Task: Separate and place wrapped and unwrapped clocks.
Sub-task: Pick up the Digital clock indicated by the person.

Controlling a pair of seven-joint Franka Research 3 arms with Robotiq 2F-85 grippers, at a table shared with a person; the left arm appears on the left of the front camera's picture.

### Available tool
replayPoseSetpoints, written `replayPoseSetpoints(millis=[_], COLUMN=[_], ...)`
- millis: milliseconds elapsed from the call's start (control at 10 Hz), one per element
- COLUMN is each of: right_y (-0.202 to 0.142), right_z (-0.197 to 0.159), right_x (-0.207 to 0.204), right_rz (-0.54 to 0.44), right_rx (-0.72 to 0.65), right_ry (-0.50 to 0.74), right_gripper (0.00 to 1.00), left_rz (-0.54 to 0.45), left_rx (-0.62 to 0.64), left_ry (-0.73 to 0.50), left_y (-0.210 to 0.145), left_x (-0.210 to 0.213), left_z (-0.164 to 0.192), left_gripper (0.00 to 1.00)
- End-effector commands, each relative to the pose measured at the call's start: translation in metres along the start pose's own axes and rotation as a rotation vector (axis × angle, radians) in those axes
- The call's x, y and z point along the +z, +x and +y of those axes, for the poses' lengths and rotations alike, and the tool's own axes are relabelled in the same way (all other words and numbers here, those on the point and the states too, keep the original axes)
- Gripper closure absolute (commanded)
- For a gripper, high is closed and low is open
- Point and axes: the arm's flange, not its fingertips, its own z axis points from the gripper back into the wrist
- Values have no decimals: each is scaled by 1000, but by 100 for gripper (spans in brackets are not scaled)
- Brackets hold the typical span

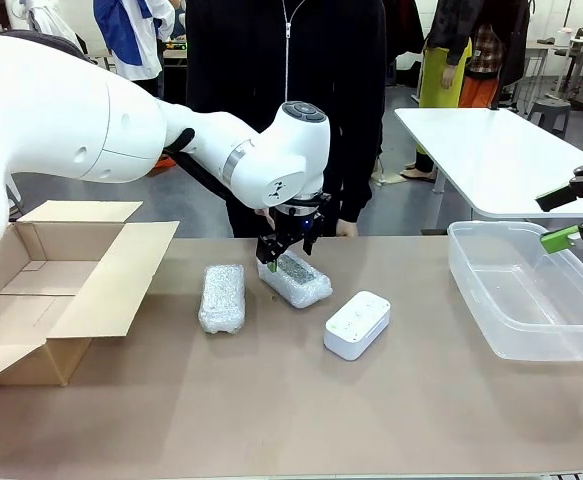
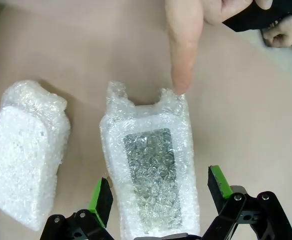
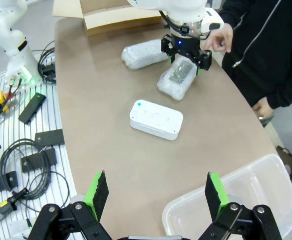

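- Wrapped clock [image 1: 294,280] lay on the desk [image 1: 271,420], our left fingers [image 2: 99,197] spread astride it, not gripping.
- A person's finger [image 2: 183,60] touched its wrap.
- Our right fingers [image 3: 96,192] hung released near the tub [image 1: 476,285].

Tan table [image 1: 271,420] before me. Open cardboard box [image 1: 111,280] at frame left. Centre: left wrapped clock [image 1: 221,297], right wrapped clock [image 1: 306,285] just beside it. Bare white clock [image 1: 357,324] lower right of them. Clear tub [image 1: 468,272] at far right.
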Motion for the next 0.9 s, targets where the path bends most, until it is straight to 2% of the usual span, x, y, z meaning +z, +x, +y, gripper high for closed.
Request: replayPoseSetpoints(millis=[0,800], right_y=[2,2], right_z=[-3,-3], right_x=[0,0], right_rz=[-30,-30], right_rx=[7,7], right_ry=[21,21], right_gripper=[0,0], left_rz=[24,125], left_rx=[46,71], left_ry=[-39,-9], left_y=[2,10], left_x=[-11,-58], left_z=[-1,-11], left_gripper=[0,0])
